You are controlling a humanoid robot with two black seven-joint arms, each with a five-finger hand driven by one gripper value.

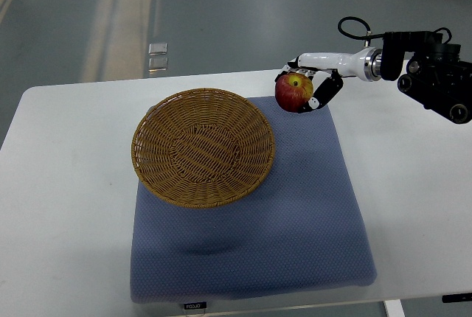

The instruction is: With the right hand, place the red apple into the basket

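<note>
- Red apple (293,90): red with a yellow-green patch near the stem; held at the far right corner of the blue mat, just beyond the basket's right rim and outside it.
- Right robot hand (313,90): arm enters from the right edge; white and black fingers are curled around the apple's right side, gripping it. Whether the apple is lifted clear of the mat cannot be told.
- Wicker basket (151,156): round, shallow, brown weave; rests on the mat's left part; nothing lies in it.
- Blue mat (295,214): padded cloth spread on the white bench (66,221).
- Left robot hand: not in view.
- Progress, as judged: grasp made; carrying the apple leftward over the rim and releasing it remain.
</note>
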